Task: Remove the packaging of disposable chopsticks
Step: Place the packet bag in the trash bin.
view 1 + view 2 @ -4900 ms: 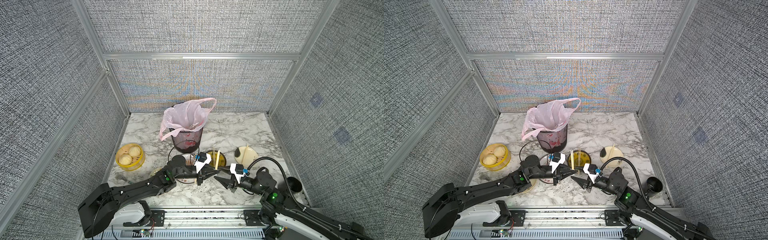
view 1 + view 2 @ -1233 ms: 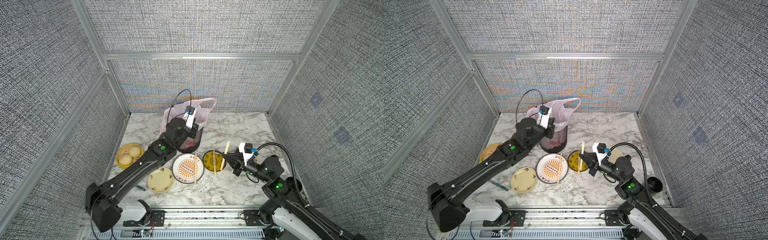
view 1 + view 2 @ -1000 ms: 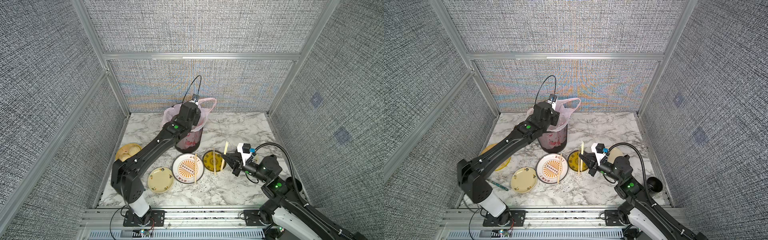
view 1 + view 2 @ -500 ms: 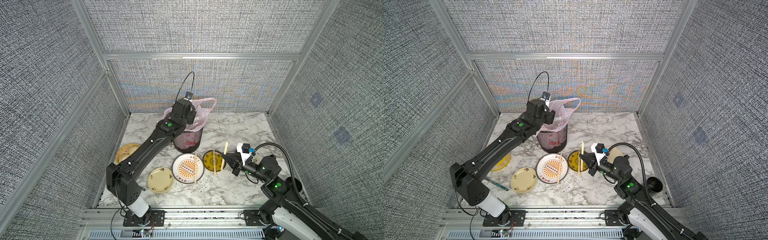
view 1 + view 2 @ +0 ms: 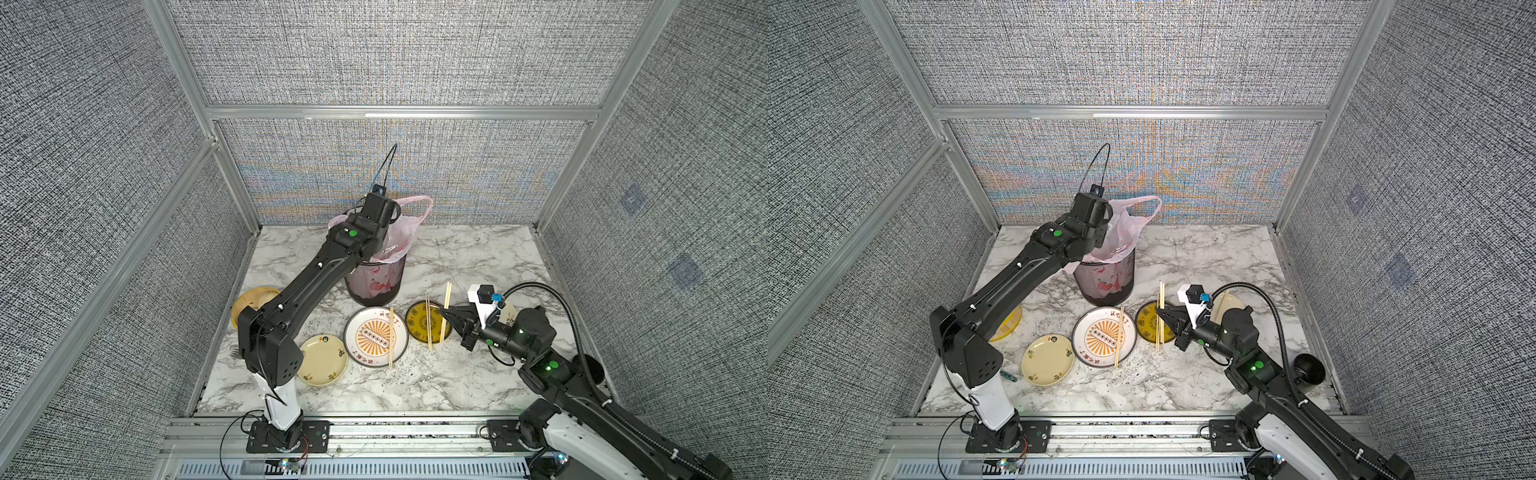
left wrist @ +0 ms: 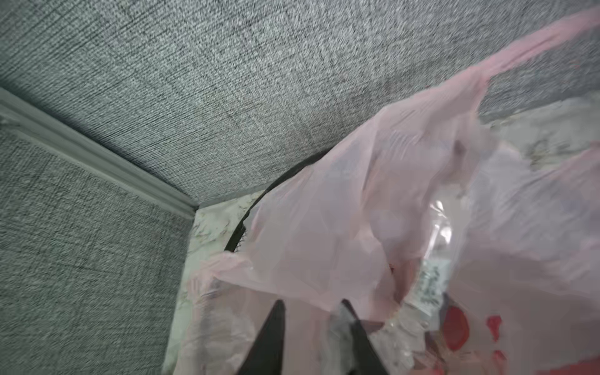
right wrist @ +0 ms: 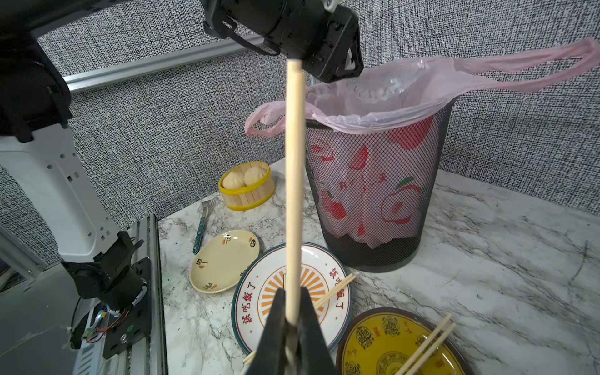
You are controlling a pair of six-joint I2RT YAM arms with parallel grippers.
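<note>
My left gripper (image 6: 313,311) hangs over the mouth of the black mesh bin (image 5: 376,282), open, with the pink bag (image 6: 324,227) behind its fingers. A clear printed sleeve, the packaging (image 6: 435,259), hangs over that bag, still clinging to a finger. In both top views the left wrist (image 5: 376,212) hides the jaws. My right gripper (image 7: 292,292) (image 5: 444,311) is shut on a bare pair of disposable chopsticks (image 7: 293,194) (image 5: 447,297), near the yellow plate (image 5: 417,322). Other bare pairs lie across the yellow plate (image 7: 425,344) and the white sunburst plate (image 7: 334,289).
A white plate with an orange sunburst (image 5: 365,336), a small cream plate (image 5: 322,359) and a yellow steamer with buns (image 7: 246,185) stand left of the right gripper. A green-handled fork (image 7: 201,227) lies near the table's left edge. A black cup (image 5: 1308,370) sits at the right.
The left arm has reached far out over the bin and its jaws, shut a second ago, now stand apart. The right arm has moved a little and shut its jaws on its chopsticks.
</note>
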